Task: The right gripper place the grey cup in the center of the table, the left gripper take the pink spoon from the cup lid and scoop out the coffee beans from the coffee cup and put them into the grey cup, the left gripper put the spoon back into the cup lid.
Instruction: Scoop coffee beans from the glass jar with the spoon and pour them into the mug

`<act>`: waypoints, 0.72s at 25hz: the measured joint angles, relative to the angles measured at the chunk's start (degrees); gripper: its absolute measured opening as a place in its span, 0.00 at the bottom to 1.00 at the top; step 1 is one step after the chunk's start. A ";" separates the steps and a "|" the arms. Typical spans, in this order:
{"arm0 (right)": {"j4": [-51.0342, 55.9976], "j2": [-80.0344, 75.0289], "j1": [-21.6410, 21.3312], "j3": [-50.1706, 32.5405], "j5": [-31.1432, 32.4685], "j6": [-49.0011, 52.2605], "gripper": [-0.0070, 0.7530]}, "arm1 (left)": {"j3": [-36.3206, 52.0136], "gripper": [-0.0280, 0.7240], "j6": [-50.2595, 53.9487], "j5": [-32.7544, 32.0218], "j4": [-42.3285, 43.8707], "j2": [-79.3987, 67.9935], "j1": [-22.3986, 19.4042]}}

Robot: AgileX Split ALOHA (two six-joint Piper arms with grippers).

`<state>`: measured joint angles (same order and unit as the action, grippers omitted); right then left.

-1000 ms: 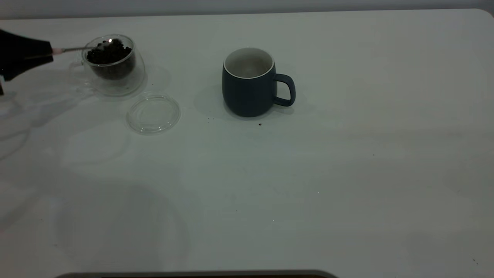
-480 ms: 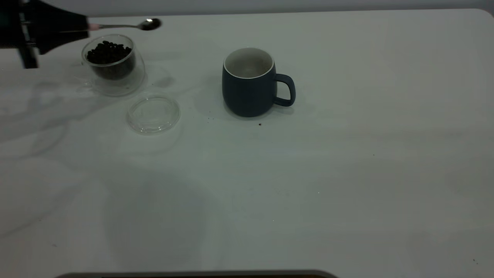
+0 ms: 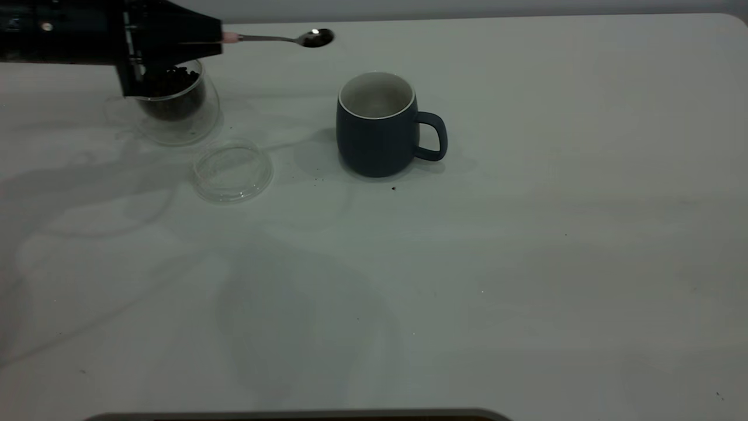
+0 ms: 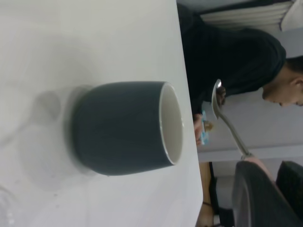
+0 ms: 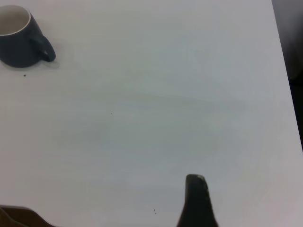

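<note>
The grey cup (image 3: pixel 377 126) stands upright mid-table, handle to the right, its white inside bare. My left gripper (image 3: pixel 217 36) is shut on the pink spoon (image 3: pixel 280 38) and holds it level above the table. The spoon's bowl hangs left of and beyond the cup's rim. I cannot tell whether beans lie in it. From the left wrist, the spoon (image 4: pixel 226 120) points past the cup (image 4: pixel 123 127). The coffee cup (image 3: pixel 178 111) with coffee beans (image 3: pixel 175 76) sits partly behind the arm. The cup lid (image 3: pixel 232 172) lies bare on the table (image 3: pixel 526 263). My right gripper (image 5: pixel 196 196) hovers over bare table.
A few dark specks (image 3: pixel 393 188) lie in front of the grey cup. A person in dark clothing (image 4: pixel 227 52) is beyond the table's far edge in the left wrist view. The right arm is outside the exterior view.
The left gripper lifted the spoon out of the coffee cup and carried it to the right, towards the grey cup. The cups and lid have not moved.
</note>
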<state>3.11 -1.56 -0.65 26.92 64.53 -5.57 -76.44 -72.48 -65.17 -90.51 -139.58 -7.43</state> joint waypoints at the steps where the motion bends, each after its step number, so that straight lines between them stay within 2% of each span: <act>1: 0.00 0.00 0.00 0.00 0.00 0.00 0.79 | 0.00 0.19 0.00 0.00 -0.05 0.00 0.77; 4: 0.00 0.00 0.00 0.00 0.00 0.00 0.79 | 0.00 0.19 -0.21 0.39 -0.18 0.00 2.75; 10: 0.00 0.00 0.00 0.00 0.00 0.00 0.79 | 0.00 0.19 -3.20 5.46 -0.72 0.00 5.48; 18: 0.00 0.00 0.00 0.00 0.00 0.00 0.79 | 0.00 0.19 -15.45 10.64 -2.19 0.00 7.94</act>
<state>3.11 -1.56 -0.65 26.92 64.53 -5.57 -76.44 -87.93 -54.53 -92.71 -139.58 0.51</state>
